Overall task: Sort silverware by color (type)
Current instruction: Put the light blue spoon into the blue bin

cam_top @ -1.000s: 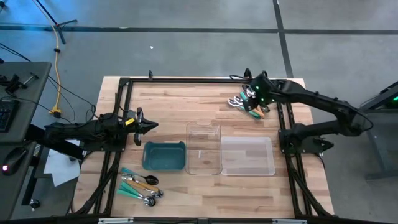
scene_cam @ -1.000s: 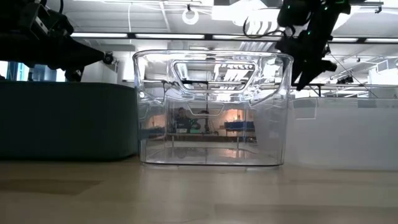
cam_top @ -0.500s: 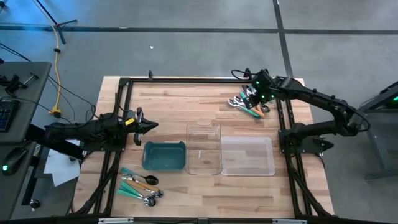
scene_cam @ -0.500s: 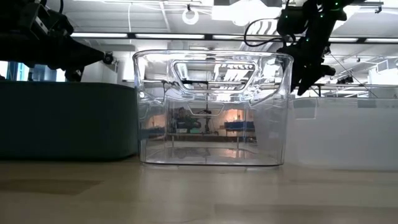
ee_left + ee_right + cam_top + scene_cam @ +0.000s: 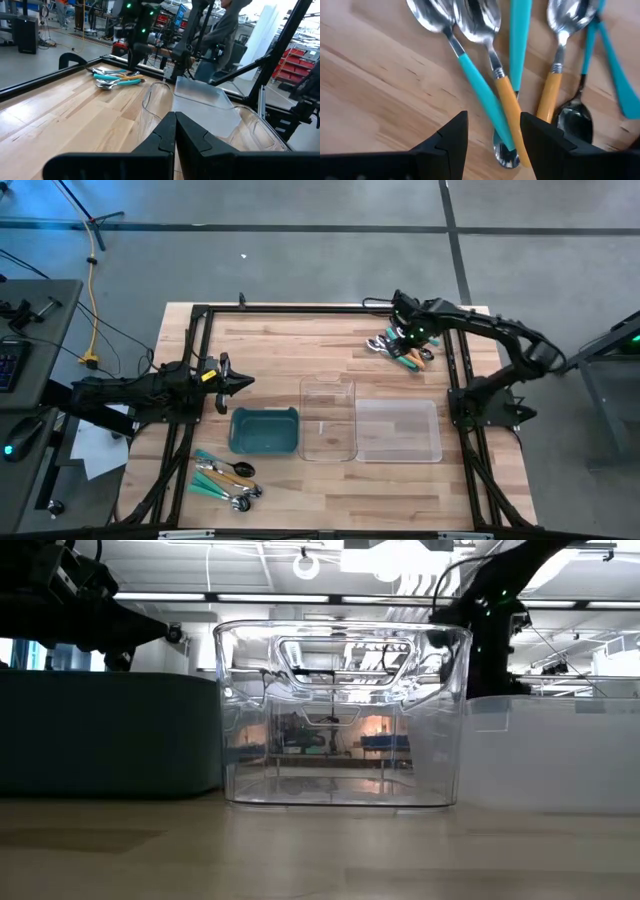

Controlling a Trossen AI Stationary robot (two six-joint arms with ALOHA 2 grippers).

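A pile of silverware [image 5: 398, 347] with teal and orange handles lies on the wooden table at the far right; it also shows in the left wrist view [image 5: 117, 78]. My right gripper [image 5: 405, 333] hangs over this pile, pointing down, open. In the right wrist view its fingers [image 5: 493, 134] stand on either side of a teal-handled spoon [image 5: 479, 84] and an orange-handled spoon [image 5: 507, 107], which lie crossed on the wood. I see no touch. My left gripper [image 5: 243, 383] waits shut at the table's left, also seen in its own view [image 5: 175, 126].
A teal bin [image 5: 264, 430], a clear deep tray [image 5: 328, 418] and a clear flat tray [image 5: 398, 430] stand in a row at mid table. A second heap of silverware [image 5: 228, 475] lies near the front left. A black frame [image 5: 300, 308] runs round the table.
My right gripper has gone down toward the far-right silverware pile and has tipped from a slant to pointing straight down; the arm behind it has swung toward the far edge.
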